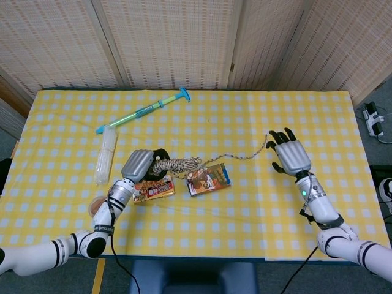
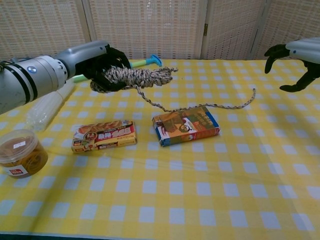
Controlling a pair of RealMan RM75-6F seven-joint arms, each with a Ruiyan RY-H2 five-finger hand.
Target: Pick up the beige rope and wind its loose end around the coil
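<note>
Now left hand (image 2: 102,62) fingers gripping beige rope (image 2: 135,77) coil, long axis rightward, right hand (image 1: 290,154) fingers spread

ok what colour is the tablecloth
Yellow and white check tablecloth, clearest in the chest view.
</note>
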